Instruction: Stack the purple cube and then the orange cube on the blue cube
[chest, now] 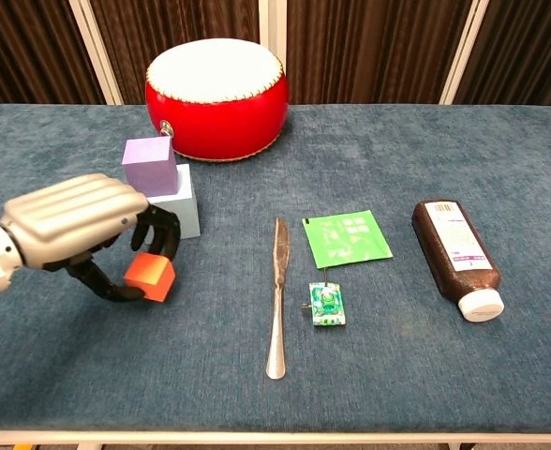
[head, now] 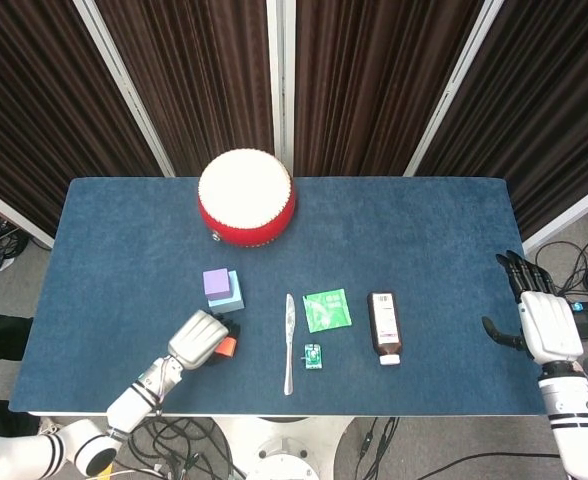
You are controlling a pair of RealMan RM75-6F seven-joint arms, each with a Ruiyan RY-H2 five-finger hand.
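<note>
The purple cube (chest: 150,166) (head: 215,282) stands on the light blue cube (chest: 184,214) (head: 231,297) left of the table's middle. My left hand (chest: 74,226) (head: 197,340) holds the orange cube (chest: 150,277) (head: 226,346) between its dark fingertips, just in front of the stack and slightly off the cloth. My right hand (head: 542,324) hangs open beyond the table's right edge, holding nothing; the chest view does not show it.
A red drum (chest: 215,97) stands behind the stack. A table knife (chest: 276,296), a green packet (chest: 346,235), a small green circuit board (chest: 326,305) and a lying brown bottle (chest: 456,255) spread across the middle and right of the blue table (chest: 397,150).
</note>
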